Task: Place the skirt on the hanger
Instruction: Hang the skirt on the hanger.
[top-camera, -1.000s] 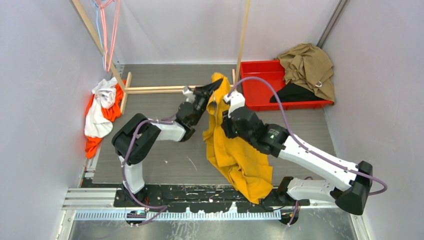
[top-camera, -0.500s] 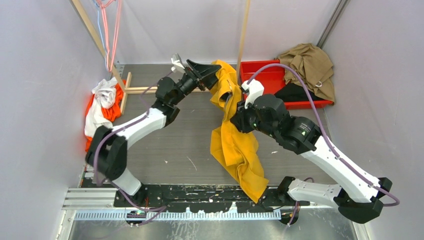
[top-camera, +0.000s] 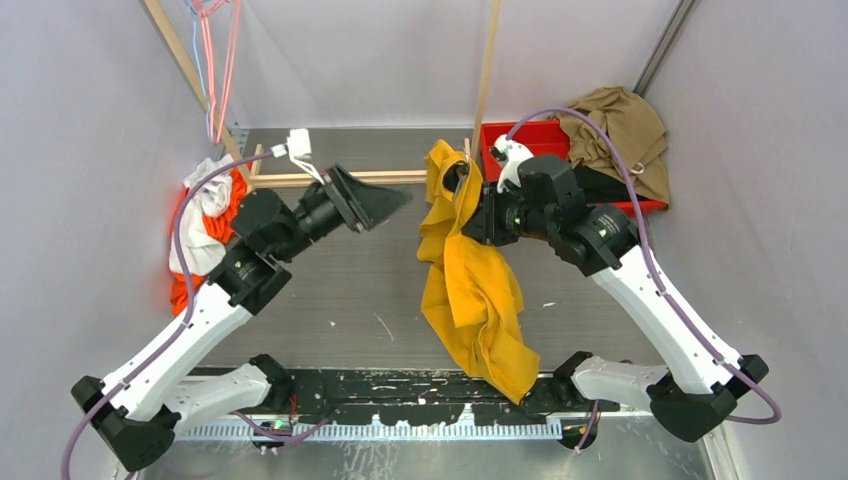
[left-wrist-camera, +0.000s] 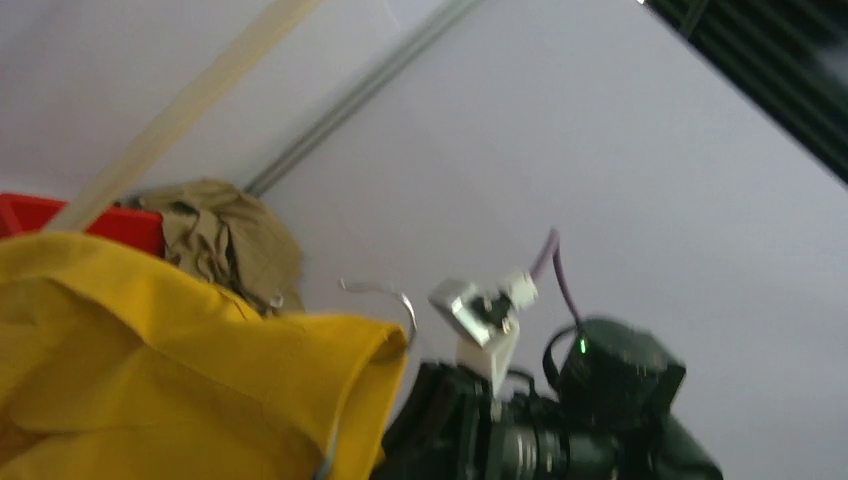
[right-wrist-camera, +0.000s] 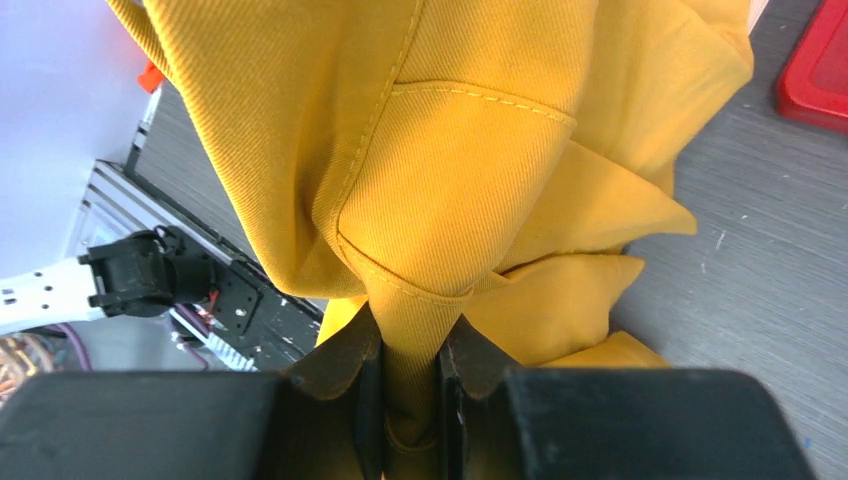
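Over the grey table (top-camera: 330, 290), seen from above, the skirt (top-camera: 470, 290) hangs left of the red bin (top-camera: 540, 138) from the right gripper (top-camera: 467, 200); the left gripper (top-camera: 390, 203) is farther left, jaws unreadable. The left wrist alone shows a hanger hook (left-wrist-camera: 385, 298) at the skirt's top. The right wrist alone shows jaws clamped on a thick bunch of cloth, which could slip under the cloth's weight.

I see matt yellow twill cloth, the skirt (right-wrist-camera: 440, 170), pinched between my right gripper (right-wrist-camera: 410, 338)'s smooth black plastic fingers (right-wrist-camera: 335, 368).
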